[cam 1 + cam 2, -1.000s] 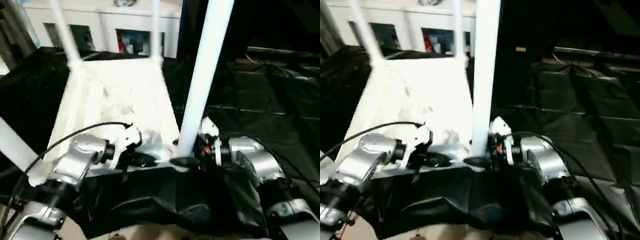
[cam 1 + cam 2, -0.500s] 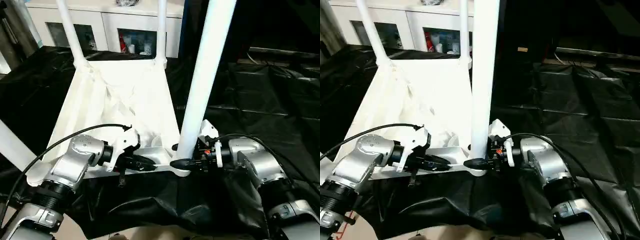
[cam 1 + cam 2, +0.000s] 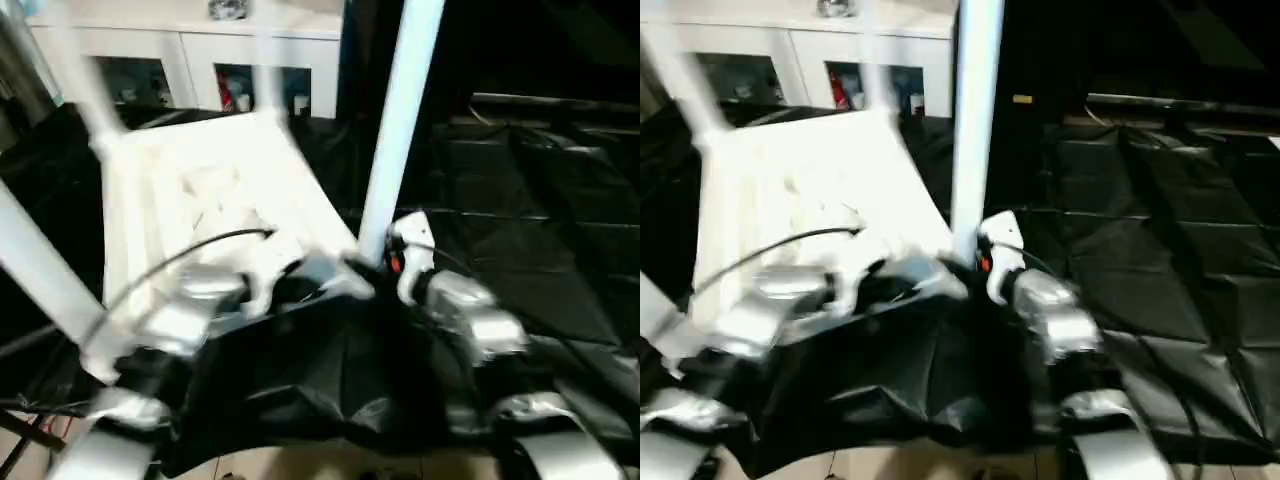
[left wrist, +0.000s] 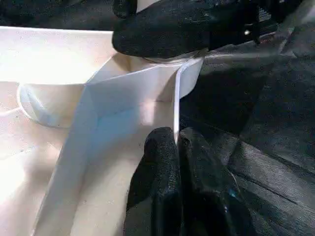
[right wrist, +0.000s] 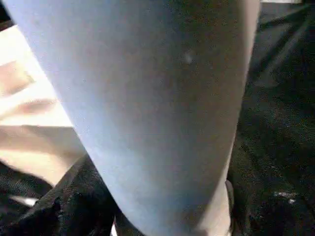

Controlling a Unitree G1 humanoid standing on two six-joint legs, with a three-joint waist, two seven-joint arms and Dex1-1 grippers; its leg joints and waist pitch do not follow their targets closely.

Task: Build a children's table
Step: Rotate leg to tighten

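The children's table lies upside down, its white ribbed tabletop (image 3: 220, 190) on black sheeting with legs standing up from the corners. My left gripper (image 4: 175, 140) is shut on the thin rim wall of the tabletop (image 4: 128, 93) beside the near right corner. A long white leg (image 3: 395, 120) rises from that corner. My right gripper (image 3: 375, 262) is closed around the leg's base (image 5: 157, 98), one black finger (image 4: 167, 29) wrapped against it. Another leg (image 3: 40, 270) slants up at the near left.
A white cabinet (image 3: 200, 70) with glass doors stands behind the table. Crumpled black sheeting (image 3: 520, 200) covers the ground to the right and in front. A black cable (image 3: 200, 250) arcs over my left forearm.
The head view has swung and blurred. My right gripper's fingers have drawn in around the leg's base. The left gripper keeps its hold on the rim.
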